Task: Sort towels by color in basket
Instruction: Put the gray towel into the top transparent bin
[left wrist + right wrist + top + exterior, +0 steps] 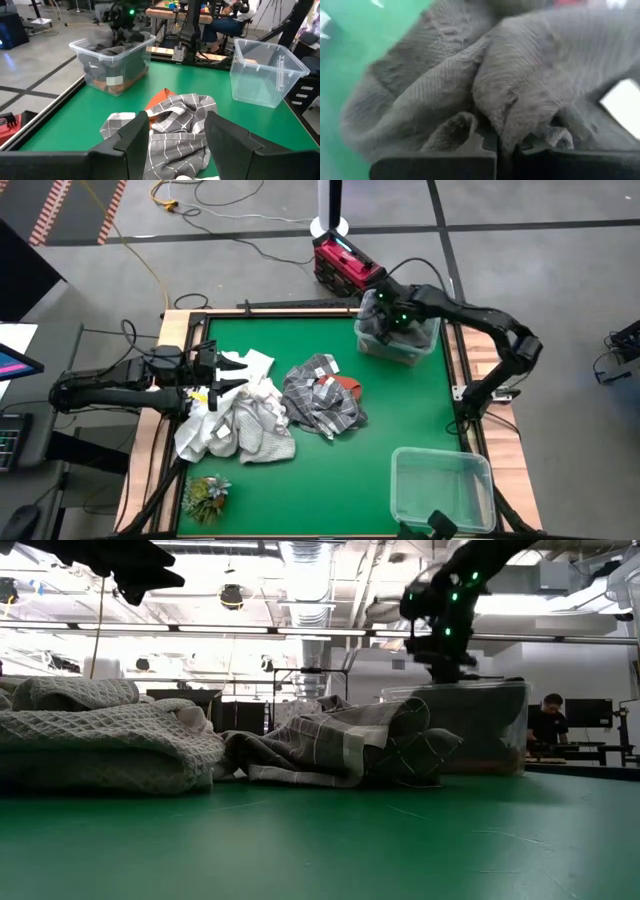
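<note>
The right gripper (392, 318) is dipping into the far clear bin (418, 348), jaws pinched tight on the dark grey towel (485, 85) bunched directly under it, probably so darks collect there. The left gripper (228, 375) is hovering part open, holding nothing; white towels (240, 425) are lying beneath it, the grey-checked towel (182, 125) just ahead over the rust-orange towel (161, 96).

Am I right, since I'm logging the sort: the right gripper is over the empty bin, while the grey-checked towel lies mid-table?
Not quite. The right gripper is over the far bin that already holds dark grey towels, not the empty bin; the high view shows it. The grey-checked towel does lie mid-table.
</note>
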Robot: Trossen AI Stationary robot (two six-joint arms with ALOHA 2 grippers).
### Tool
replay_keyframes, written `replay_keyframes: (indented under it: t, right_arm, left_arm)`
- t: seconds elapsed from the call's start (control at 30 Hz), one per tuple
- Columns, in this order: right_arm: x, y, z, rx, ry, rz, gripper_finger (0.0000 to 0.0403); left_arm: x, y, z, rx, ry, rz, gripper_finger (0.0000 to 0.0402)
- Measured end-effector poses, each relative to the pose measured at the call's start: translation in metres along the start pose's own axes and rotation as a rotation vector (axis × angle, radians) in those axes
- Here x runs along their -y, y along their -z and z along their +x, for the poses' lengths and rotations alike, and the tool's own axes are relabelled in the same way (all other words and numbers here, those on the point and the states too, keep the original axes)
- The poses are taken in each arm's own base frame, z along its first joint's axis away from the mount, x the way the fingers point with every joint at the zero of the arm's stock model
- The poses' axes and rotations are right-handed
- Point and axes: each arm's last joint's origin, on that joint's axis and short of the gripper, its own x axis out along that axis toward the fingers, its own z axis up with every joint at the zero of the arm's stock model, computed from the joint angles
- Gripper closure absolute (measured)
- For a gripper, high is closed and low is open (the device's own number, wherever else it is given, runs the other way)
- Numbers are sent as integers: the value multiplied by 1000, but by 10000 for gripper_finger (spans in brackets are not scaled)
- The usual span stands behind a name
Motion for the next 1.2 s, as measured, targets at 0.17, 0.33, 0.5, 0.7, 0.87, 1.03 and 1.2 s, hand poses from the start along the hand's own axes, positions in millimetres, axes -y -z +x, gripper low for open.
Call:
replay_keyframes:
  t: [0.17, 0.33, 0.5, 0.7, 0.87, 1.03, 1.2]
  right_arm:
    - [7, 6, 25, -163, -9, 53, 379]
    - [3, 11, 33, -249, -49, 45, 376]
    - [8, 16, 25, -284, -70, 19, 337]
    - [21, 23, 0, -242, -61, 60, 284]
    - [27, 32, -36, -138, -53, 110, 238]
    - [32, 45, -72, -13, -50, 145, 201]
    - [40, 48, -98, 170, 35, 237, 185]
  left_arm:
    - [0, 1, 0, -10, -1, 6, 221]
    - [0, 1, 0, -11, 0, 27, 221]
    - [0, 1, 0, -12, 0, 20, 221]
    - [0, 1, 0, -12, 0, 8, 221]
    - [0, 1, 0, -10, 0, -10, 221]
    - [0, 0, 0, -3, 0, -11, 221]
    - [0, 0, 0, 0, 1, -1, 221]
